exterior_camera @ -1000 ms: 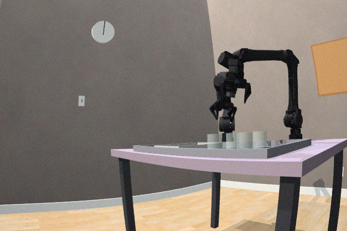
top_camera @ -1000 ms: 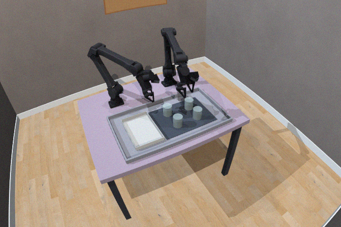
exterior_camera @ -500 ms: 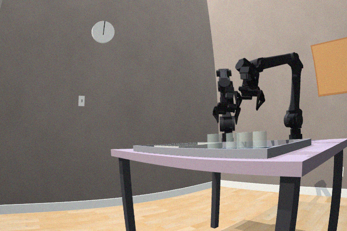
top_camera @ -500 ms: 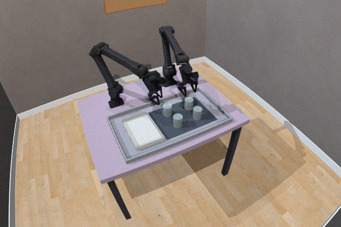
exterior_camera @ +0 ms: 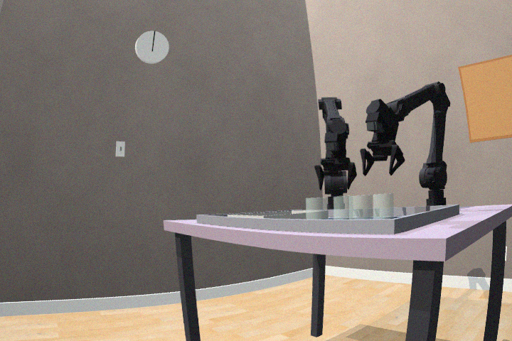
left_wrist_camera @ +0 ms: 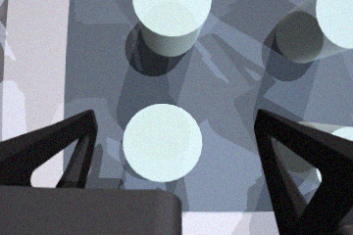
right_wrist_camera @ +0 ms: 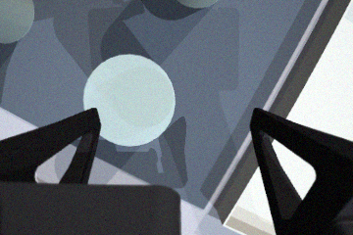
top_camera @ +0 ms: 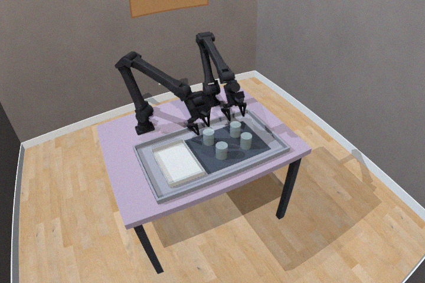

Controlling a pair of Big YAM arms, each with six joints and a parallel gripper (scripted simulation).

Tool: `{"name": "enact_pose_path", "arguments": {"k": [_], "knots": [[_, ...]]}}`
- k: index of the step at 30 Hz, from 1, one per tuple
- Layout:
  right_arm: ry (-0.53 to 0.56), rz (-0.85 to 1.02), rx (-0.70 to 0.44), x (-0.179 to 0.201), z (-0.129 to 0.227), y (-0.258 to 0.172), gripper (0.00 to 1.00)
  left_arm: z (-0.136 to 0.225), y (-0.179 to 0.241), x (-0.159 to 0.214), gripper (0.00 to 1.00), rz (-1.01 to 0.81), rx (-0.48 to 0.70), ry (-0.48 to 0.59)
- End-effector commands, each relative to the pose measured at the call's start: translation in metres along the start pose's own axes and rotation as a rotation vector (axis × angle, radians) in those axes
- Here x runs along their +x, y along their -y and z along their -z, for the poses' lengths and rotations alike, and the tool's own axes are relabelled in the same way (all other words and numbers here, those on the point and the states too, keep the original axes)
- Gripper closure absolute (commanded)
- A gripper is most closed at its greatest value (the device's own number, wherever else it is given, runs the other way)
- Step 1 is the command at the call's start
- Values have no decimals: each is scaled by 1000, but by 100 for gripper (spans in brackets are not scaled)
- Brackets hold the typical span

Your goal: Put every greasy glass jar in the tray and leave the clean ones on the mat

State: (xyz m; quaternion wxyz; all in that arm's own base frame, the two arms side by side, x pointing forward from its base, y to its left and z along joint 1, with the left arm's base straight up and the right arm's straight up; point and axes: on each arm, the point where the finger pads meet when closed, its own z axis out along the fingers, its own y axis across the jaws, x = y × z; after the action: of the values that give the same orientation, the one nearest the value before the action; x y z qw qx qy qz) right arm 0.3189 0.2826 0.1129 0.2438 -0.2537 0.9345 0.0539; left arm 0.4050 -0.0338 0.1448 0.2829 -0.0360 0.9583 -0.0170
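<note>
Several pale jars stand upright on the dark drying mat (top_camera: 199, 155) (left_wrist_camera: 224, 166); no grease shows on them. My left gripper (top_camera: 236, 117) (exterior_camera: 377, 175) (left_wrist_camera: 176, 118) is open and empty above the back right jar (top_camera: 235, 129) (left_wrist_camera: 162, 142), which shows between its fingers in the left wrist view. My right gripper (top_camera: 203, 129) (exterior_camera: 335, 189) (right_wrist_camera: 175, 117) is open and empty, above and behind the back left jar (top_camera: 208, 137) (right_wrist_camera: 129, 100), which shows nearer its left-hand finger. The white tray (top_camera: 179, 161) (right_wrist_camera: 322, 98) holds no jar.
A front jar (top_camera: 221, 150) and a right jar (top_camera: 245, 141) also stand on the mat. A raised grey rim (top_camera: 146, 175) (exterior_camera: 296, 224) surrounds mat and tray on the lilac table (top_camera: 115, 160). The two arms stand at the back, their grippers fairly close together.
</note>
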Motion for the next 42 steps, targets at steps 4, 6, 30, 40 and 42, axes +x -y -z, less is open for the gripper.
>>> {"name": "enact_pose_path", "arguments": {"k": [4,6,30,40,42], "knots": [[-155,-332,92,-38,2,9,0,-8,-20,-14,0,-78,-18,-74],[-225,-386,93,-36,2,11,23,-13,-30,-11,0,-82,-31,-156],[-491,-489,98,13,-12,12,90,-46,-68,37,90,-57,-40,-556],[-461,-496,85,-3,-23,5,90,-57,-71,32,90,-68,-37,-541],[-472,-498,91,4,-27,7,90,-59,-72,32,90,-68,-37,-542]]}}
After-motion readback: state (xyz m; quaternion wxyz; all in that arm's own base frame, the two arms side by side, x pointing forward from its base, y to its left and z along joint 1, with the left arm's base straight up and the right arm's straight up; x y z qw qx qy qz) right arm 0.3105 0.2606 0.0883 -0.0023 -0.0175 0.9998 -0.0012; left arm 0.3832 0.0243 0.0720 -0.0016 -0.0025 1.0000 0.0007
